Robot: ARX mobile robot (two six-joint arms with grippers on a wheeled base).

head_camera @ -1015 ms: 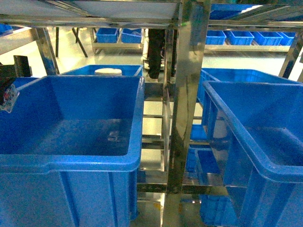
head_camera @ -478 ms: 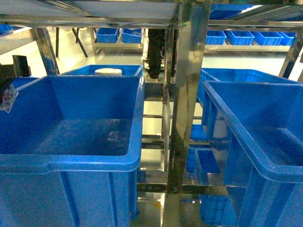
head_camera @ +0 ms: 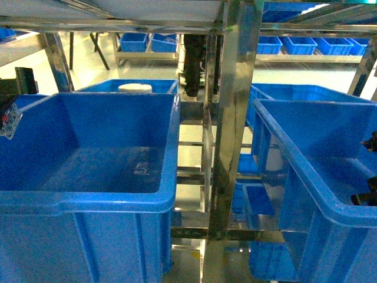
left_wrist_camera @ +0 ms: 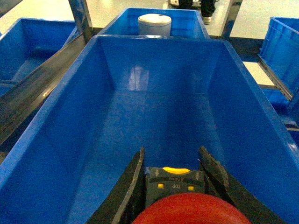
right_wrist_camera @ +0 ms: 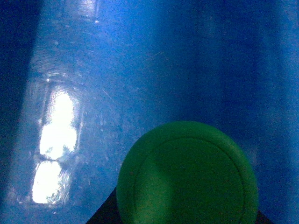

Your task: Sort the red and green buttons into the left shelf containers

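Over the left bin (left_wrist_camera: 154, 112), with red button (left_wrist_camera: 191, 212) clamped between left gripper (left_wrist_camera: 174, 175) fingers and green button (right_wrist_camera: 187, 175) apparently carried by the partly seen right gripper above the right bin (head_camera: 330, 206): lower first, release gently, avoid walls.

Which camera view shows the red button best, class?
The left wrist view: the red button fills the bottom edge between the left end effector's fingers, above a blue bin. The right wrist view shows only the green button; the head view shows neither.
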